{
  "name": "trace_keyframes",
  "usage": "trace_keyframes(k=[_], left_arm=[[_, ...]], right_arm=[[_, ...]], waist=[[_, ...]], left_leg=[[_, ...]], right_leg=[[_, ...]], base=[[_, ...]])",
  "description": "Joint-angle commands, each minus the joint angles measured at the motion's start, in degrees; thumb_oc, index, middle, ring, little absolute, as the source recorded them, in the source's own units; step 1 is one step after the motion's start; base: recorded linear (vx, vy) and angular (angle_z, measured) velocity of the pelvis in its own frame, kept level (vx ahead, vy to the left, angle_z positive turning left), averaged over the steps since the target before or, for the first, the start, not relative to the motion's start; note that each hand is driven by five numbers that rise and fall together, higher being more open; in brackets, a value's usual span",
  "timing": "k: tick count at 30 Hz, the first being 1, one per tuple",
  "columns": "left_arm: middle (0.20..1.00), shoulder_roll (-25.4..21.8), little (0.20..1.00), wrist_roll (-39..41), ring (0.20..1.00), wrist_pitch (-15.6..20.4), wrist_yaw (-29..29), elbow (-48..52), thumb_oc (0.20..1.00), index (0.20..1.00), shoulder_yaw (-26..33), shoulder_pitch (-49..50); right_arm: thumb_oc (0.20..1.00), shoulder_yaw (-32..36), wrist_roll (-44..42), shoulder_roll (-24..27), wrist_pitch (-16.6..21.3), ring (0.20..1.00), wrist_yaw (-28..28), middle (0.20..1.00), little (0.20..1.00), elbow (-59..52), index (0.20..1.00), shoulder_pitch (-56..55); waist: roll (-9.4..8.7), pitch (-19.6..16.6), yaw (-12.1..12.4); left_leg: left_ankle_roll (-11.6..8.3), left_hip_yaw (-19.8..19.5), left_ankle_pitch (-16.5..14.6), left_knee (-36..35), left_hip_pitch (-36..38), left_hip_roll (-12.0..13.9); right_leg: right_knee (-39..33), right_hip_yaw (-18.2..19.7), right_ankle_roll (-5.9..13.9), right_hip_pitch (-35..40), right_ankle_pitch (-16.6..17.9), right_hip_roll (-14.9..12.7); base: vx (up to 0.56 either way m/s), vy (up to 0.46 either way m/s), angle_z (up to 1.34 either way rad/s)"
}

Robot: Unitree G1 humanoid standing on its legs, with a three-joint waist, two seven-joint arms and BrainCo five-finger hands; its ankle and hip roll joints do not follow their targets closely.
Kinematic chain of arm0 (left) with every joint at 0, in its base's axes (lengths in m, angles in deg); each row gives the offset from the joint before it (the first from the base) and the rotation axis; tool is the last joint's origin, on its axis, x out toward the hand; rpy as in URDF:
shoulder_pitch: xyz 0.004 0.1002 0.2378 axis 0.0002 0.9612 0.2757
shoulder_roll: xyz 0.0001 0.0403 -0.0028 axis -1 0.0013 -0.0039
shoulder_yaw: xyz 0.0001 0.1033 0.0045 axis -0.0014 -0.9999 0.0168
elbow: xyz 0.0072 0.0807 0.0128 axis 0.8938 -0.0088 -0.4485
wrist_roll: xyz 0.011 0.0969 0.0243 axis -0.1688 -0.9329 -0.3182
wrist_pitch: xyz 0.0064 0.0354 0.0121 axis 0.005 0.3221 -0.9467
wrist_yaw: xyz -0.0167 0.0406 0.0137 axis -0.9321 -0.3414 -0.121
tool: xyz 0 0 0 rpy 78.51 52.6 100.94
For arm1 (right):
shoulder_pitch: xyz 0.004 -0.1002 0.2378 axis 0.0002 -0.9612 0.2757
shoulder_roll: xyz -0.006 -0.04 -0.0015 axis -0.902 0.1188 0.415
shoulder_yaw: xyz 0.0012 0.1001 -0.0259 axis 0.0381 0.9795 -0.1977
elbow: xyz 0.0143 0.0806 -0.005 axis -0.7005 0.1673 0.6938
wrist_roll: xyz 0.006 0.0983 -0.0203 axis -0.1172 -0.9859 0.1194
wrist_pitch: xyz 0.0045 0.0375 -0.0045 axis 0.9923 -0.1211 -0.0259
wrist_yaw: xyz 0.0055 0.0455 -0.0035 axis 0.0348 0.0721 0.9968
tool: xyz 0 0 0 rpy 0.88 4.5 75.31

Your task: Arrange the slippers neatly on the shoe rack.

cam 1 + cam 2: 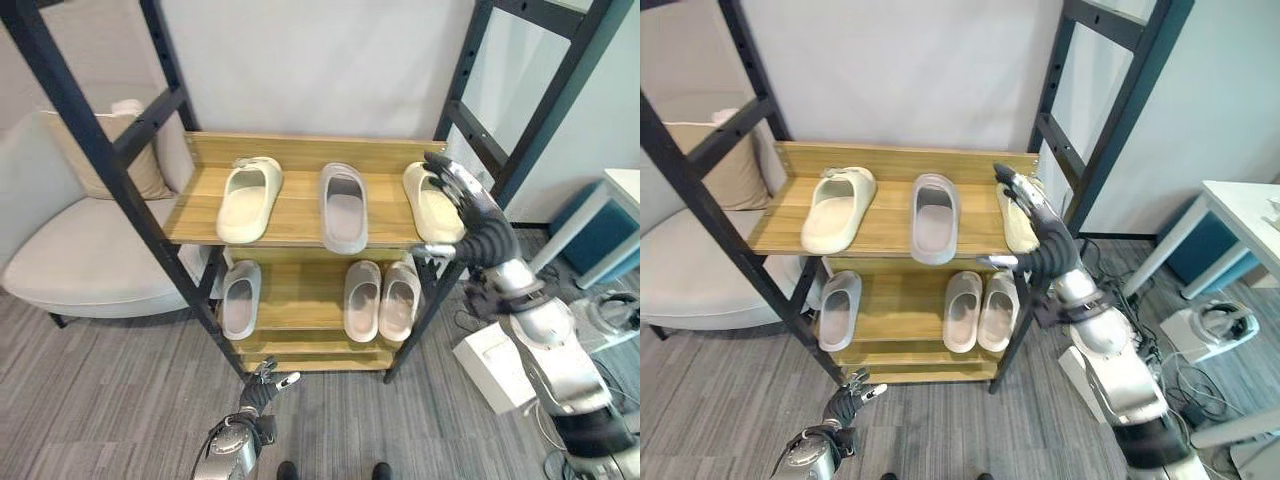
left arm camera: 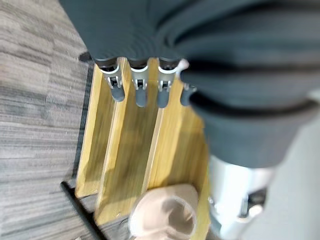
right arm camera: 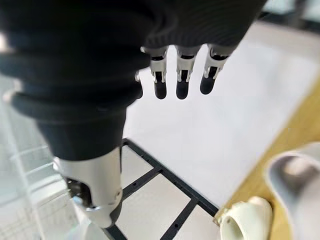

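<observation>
The shoe rack has four wooden shelves (image 1: pixel 290 222). On the top one lie a cream slipper (image 1: pixel 250 198) at the left, a grey slipper (image 1: pixel 343 207) in the middle and a cream slipper (image 1: pixel 430 200) at the right. The next shelf down holds a grey slipper (image 1: pixel 240 298) and a pale pink pair (image 1: pixel 382 298) side by side. My right hand (image 1: pixel 465 205) is raised at the top shelf's right end, beside the right cream slipper, open with straight fingers (image 3: pixel 180 80) and holding nothing. My left hand (image 1: pixel 262 388) hangs low before the rack's foot, open, its fingers (image 2: pixel 140 87) relaxed.
Black metal posts (image 1: pixel 520 150) frame the rack on both sides. A pale sofa (image 1: pixel 80 250) with a cushion (image 1: pixel 130 165) stands to the left. On the floor at the right sit a white box (image 1: pixel 495 365) and cables, beyond them a white desk (image 1: pixel 625 190).
</observation>
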Motion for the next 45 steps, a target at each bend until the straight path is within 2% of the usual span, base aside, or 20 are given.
trace_keyframes(k=[1,4,10,13,17,25,30,39,40,41,42,43,45], left_arm=[[1.0,-1.8,1.0,0.3,1.0,1.2,-0.9,-2.0,1.0,1.0,-2.6,-4.9],[1.0,-2.4,1.0,0.5,1.0,0.9,-1.5,-2.2,1.0,1.0,-3.6,-4.8],[1.0,-3.4,1.0,1.3,1.0,0.9,-1.6,-2.1,1.0,1.0,-4.2,-4.3],[1.0,-4.1,1.0,1.4,1.0,1.1,-2.1,-3.0,1.0,1.0,-3.6,-5.0],[1.0,-4.3,1.0,1.0,1.0,1.0,-3.0,-2.8,1.0,1.0,-2.8,-5.2],[1.0,-3.9,1.0,0.9,1.0,1.4,-3.4,-2.8,1.0,1.0,-3.8,-6.2],[1.0,-4.1,1.0,1.6,1.0,1.9,-3.7,-2.6,1.0,1.0,-5.3,-7.5],[1.0,-5.2,1.0,3.5,1.0,2.8,-4.8,-4.5,1.0,1.0,-7.0,-10.7],[1.0,-5.6,1.0,3.7,1.0,3.0,-5.1,-4.8,1.0,1.0,-7.5,-11.7],[1.0,-5.6,1.0,3.7,1.0,3.0,-5.1,-4.8,1.0,1.0,-7.4,-11.7],[1.0,-5.6,1.0,3.6,1.0,3.0,-5.3,-5.0,1.0,1.0,-7.6,-12.1],[1.0,-5.6,1.0,3.6,1.0,3.0,-5.5,-5.3,1.0,1.0,-7.8,-12.5],[1.0,-5.8,1.0,3.7,1.0,3.0,-5.9,-5.1,1.0,1.0,-7.7,-12.9]], right_arm=[[1.0,-1.0,6.7,-1.0,-0.6,1.0,-9.6,1.0,1.0,5.5,1.0,7.9],[1.0,-3.2,8.7,-2.8,-3.2,1.0,-13.4,1.0,1.0,12.8,1.0,15.4],[1.0,-3.6,13.3,-0.6,-7.1,1.0,-19.0,1.0,1.0,26.5,1.0,28.2],[1.0,-3.5,16.1,1.9,-9.1,1.0,-21.0,1.0,1.0,31.8,1.0,32.0],[1.0,-0.8,18.2,2.9,-10.7,1.0,-24.0,1.0,1.0,32.2,1.0,30.6],[1.0,-3.1,14.9,1.9,-10.4,1.0,-21.2,1.0,1.0,38.5,1.0,30.4],[1.0,-5.8,12.6,1.3,-10.5,1.0,-21.3,1.0,1.0,45.0,1.0,35.6],[1.0,-11.2,6.4,-0.8,-10.5,1.0,-21.1,1.0,1.0,63.4,1.0,49.5],[0.561,-12.3,4.8,-1.4,-10.8,0.561,-20.8,0.561,0.561,69.1,0.561,52.9],[0.457,-12.4,4.7,-1.4,-10.7,0.457,-20.8,0.457,0.457,69.3,0.457,53.0],[0.235,-12.4,4.2,-1.5,-11.0,0.235,-21.1,0.235,0.235,71.4,0.235,53.9],[0.2,-12.1,3.1,-1.9,-10.8,0.2,-21.0,0.2,0.2,73.5,0.2,54.7],[0.2,-11.8,0.9,-2.8,-10.8,0.2,-21.0,0.2,0.2,75.7,0.2,55.6]], waist=[[-1.13,1.0,3.0],[-1.71,1.3,5.4],[-2.83,2.3,8.6],[-3.27,3.4,9.4],[-3.4,4.0,9.3],[-3.52,5.2,8.8],[-3.49,6.4,9.1],[-3.46,8.8,10.2],[-3.45,9.2,10.5],[-3.44,9.2,10.5],[-3.47,9.2,10.6],[-3.43,9.3,10.6],[-3.49,9.1,10.5]], left_leg=[[-1.39,-2.0,-3.1,0.5,2.4,2.5],[-1.17,-2.9,-3.1,0.6,1.9,2.0],[-0.68,-4.4,-3.4,1.2,0.7,1.2],[-0.5,-4.9,-3.5,1.9,-0.7,0.9],[-0.38,-5.1,-3.6,2.4,-1.6,0.7],[-0.3,-5.1,-3.6,2.9,-2.6,0.7],[-0.45,-5.4,-3.4,3.3,-3.8,0.6],[-0.7,-6.8,-2.9,5.3,-8.2,0.3],[-0.86,-7.2,-2.7,5.6,-9.2,0.3],[-0.86,-7.3,-2.7,5.6,-9.2,0.3],[-0.94,-7.4,-2.6,5.8,-9.5,0.3],[-0.98,-7.5,-2.6,5.8,-9.6,0.3],[-1.01,-7.5,-2.6,5.9,-9.7,0.3]], right_leg=[[2.0,-1.6,5.28,1.8,-2.0,-4.7],[1.9,-2.5,5.38,2.2,-1.8,-5.0],[1.7,-3.6,5.64,2.4,-1.3,-5.5],[1.8,-3.9,5.64,1.6,-1.1,-5.6],[1.9,-3.9,5.65,1.0,-1.0,-5.7],[1.8,-3.6,5.57,0.0,-0.9,-5.6],[1.8,-3.8,5.46,-0.9,-0.8,-5.6],[1.8,-4.5,5.19,-3.4,0.2,-5.7],[1.6,-4.8,5.16,-3.9,0.4,-5.8],[1.7,-4.8,5.15,-3.9,0.4,-5.8],[1.6,-4.9,5.17,-3.9,0.4,-5.7],[1.6,-5.0,5.17,-3.9,0.4,-5.7],[1.6,-4.9,5.16,-3.9,0.4,-5.7]], base=[[0.01,0.023,0.17],[0.0,0.023,0.32],[0.0,0.028,0.21],[-0.04,0.03,0.08],[0.0,0.024,0.07],[-0.01,0.002,-0.04],[-0.03,0.0,0.01],[-0.05,-0.002,0.03],[-0.03,0.0,0.08],[-0.02,0.0,0.07],[-0.01,0.002,0.06],[0.0,0.007,0.07],[0.0,0.003,0.02]])
